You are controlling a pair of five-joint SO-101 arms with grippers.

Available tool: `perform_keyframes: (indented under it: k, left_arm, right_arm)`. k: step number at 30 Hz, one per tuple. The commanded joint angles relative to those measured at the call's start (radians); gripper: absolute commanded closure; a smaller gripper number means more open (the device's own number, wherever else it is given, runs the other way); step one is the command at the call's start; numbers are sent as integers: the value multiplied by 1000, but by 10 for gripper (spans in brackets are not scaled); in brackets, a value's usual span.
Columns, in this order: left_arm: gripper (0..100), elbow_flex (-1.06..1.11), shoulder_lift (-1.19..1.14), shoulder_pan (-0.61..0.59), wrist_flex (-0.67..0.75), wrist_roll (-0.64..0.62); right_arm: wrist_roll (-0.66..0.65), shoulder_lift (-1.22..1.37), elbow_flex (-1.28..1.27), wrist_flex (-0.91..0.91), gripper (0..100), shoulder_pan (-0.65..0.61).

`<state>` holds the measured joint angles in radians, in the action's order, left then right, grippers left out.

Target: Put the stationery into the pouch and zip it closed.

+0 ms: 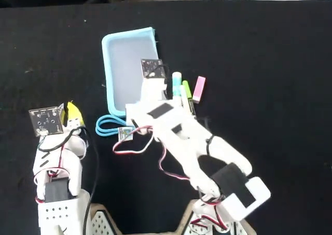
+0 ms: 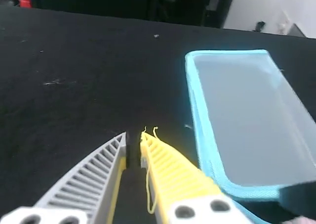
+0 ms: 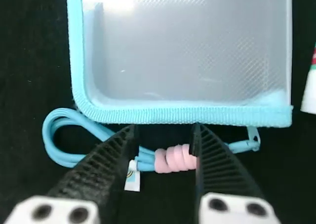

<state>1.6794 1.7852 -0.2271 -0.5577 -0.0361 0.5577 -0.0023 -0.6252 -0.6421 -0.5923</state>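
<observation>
Right wrist view has the right claw (image 3: 164, 131) open just off the pouch's (image 3: 182, 51) short edge, its jaws either side of the pink bead (image 3: 173, 158) on the blue cord (image 3: 64, 135). The step looks like taking that cord to steady the pouch or work the zip. I'd lower squarely over the bead (the thickest, least slippery part), close only once both pads are below it, and stay clear of the pouch's hem. The three pens (image 1: 187, 91) lie outside the pouch, just beside one long side. The left claw (image 2: 133, 137) sits off the pouch's other long side, apart from it, almost closed on nothing. I cannot tell whether the zip is open or where the cord joins it. In the high view the right arm covers the pouch's near corner and part of the pens.
</observation>
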Motion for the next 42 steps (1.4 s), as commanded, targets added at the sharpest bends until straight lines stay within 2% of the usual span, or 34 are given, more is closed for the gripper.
perform_keyframes:
  k: [1,6,16,22,30,36,42]
  left_arm:
    - [942,22,5,25,0,8]
    - [942,22,6,25,0,8]
    - [942,22,6,18,0,8]
    - [942,22,6,18,0,9]
    - [942,22,6,18,5,9]
    - [942,22,8,16,18,9]
    - [942,22,8,16,15,9]
  right_arm:
    - [11,2,136,-169,817,-11]
    - [11,19,228,-393,815,-12]
    - [20,154,320,-404,817,-11]
    - [203,137,321,-404,817,26]
    - [308,259,334,-388,816,89]
    - [315,397,424,-405,818,84]
    - [304,449,536,-546,822,66]
